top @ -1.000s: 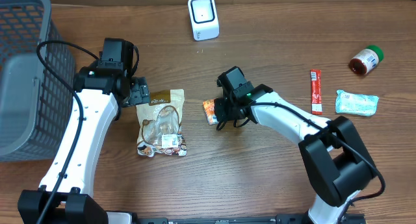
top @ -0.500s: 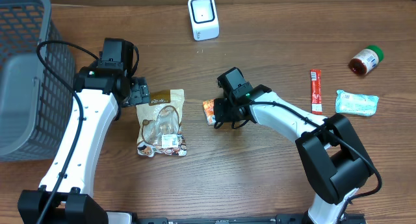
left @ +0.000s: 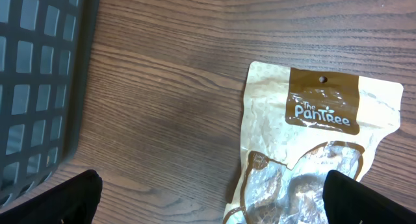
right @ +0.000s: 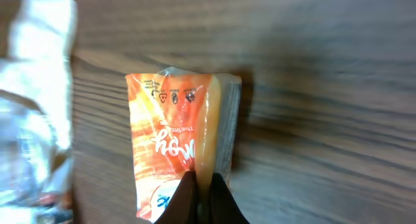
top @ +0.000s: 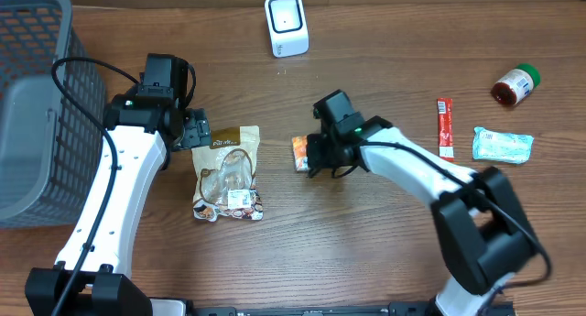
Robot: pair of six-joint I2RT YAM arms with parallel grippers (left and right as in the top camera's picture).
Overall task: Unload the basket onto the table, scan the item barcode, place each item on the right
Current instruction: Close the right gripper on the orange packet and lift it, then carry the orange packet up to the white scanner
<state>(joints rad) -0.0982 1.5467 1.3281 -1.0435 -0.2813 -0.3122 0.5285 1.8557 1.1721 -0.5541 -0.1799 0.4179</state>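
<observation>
- Orange snack packet (right: 179, 139) is sitting mid-table, just right of the pouch and well below the scanner; print is facing up in the right wrist view.
- Right gripper (right: 205, 193) is pinching the packet's raised centre fold, with its jaws squeezed nearly together on it. Can't tell if the packet is lifting off the wood or resting on it.
- Barcode scanner (top: 287, 25), a white upright unit, is standing at the far edge of the table (top: 385, 252), well apart from the packet.
- "The Pantree" pouch (left: 318, 159), tan with a clear window, is lying flat between the two arms, hang-hole end pointing away.
- Left gripper (top: 195, 133) is hovering at the pouch's top-left corner, jaws spread wide, gripping nothing.
- Grey mesh basket (top: 37, 96) is occupying the far left of the table.
- Off to the right, well apart from the packet, these are lying loose:
  - a red stick sachet (top: 444, 129)
  - a light blue packet (top: 502, 145)
  - a green-capped jar (top: 515, 85) on its side
</observation>
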